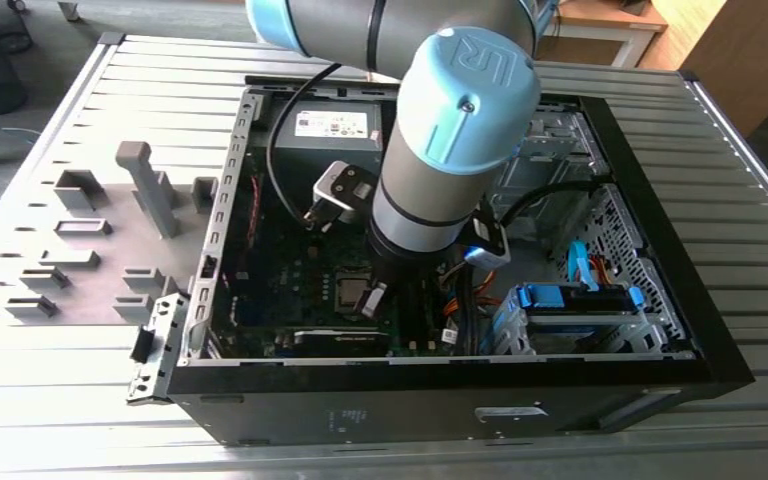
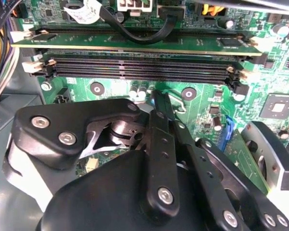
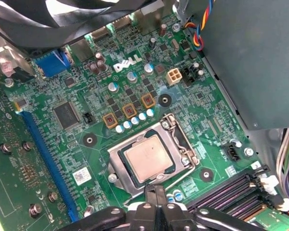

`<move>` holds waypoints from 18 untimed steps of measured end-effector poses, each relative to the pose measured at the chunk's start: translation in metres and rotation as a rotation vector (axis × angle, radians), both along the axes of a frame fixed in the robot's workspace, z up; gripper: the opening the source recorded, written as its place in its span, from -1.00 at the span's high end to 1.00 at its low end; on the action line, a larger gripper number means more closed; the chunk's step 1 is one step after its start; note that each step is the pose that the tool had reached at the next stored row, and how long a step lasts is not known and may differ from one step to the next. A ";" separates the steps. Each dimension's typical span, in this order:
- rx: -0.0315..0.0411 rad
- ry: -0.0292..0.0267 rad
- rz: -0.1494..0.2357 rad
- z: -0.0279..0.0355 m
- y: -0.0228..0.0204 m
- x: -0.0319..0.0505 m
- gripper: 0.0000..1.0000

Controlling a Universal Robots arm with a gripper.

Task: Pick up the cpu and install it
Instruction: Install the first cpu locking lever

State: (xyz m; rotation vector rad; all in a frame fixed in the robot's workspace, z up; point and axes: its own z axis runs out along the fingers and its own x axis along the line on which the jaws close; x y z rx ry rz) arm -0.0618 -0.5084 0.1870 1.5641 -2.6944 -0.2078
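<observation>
The cpu (image 3: 147,157), a small square chip with a silvery top, lies flat in the motherboard socket (image 3: 116,155), whose metal frame lies around its edges. In the exterior view the cpu (image 1: 353,292) sits in the middle of the board inside the open computer case. My gripper (image 3: 156,187) hangs low over the board, its black fingers shut together with nothing between them. Its tips are at the socket's edge nearest the memory slots (image 3: 231,188), just beside the chip. In the second wrist view the gripper (image 2: 158,96) points at the green board below the memory slots (image 2: 139,67).
The black case wall (image 1: 438,385) rings the board. A grey power-supply box (image 1: 333,135) fills the case's far end. A drive cage with blue clips (image 1: 578,297) stands at the exterior view's right. Cables (image 2: 0,53) run beside the memory slots. Grey holder blocks (image 1: 91,225) stand on the table at the left.
</observation>
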 end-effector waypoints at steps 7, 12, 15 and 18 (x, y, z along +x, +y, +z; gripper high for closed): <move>0.0035 -0.0005 0.000 0.0061 -0.0003 0.0000 0.79; 0.0015 -0.0002 0.000 0.0094 -0.0036 0.0000 0.79; 0.0012 -0.0007 0.000 0.0087 -0.0058 0.0000 0.79; 0.0013 -0.0023 0.000 0.0070 -0.0061 0.0000 0.79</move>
